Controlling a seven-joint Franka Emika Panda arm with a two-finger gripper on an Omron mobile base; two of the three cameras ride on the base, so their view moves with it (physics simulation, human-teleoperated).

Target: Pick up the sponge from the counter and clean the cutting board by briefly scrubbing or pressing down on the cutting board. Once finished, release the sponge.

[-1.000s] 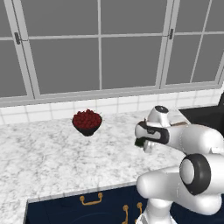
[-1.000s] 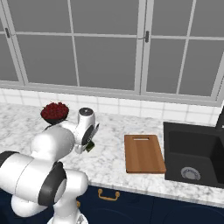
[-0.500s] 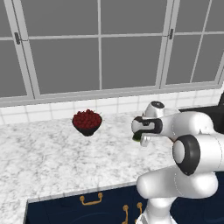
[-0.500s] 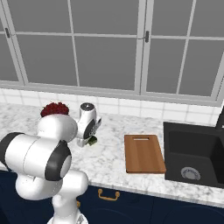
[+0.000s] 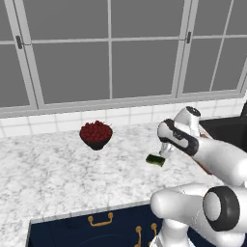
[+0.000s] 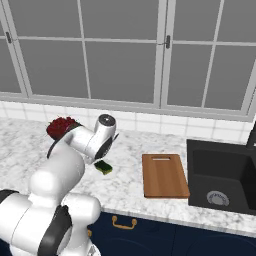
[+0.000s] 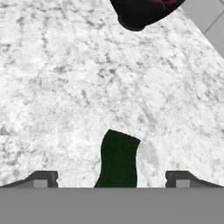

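Note:
The sponge lies flat on the white marble counter, dark green top up, and also shows as a small green block, the sponge. My gripper hangs just over it, open, its fingertips far apart on either side and not touching it. In the left base view the gripper points down at the sponge. The reddish-brown cutting board lies to the right of the sponge, by the sink, with bare counter between them.
A dark bowl of red fruit stands behind and left of the sponge. The black sink basin is set in at the right. A tiled wall and windows run along the back.
The arm's elbow and forearm have swung around while the hand stayed over the sponge. The sponge was held in my gripper just above the counter and now lies released on it.

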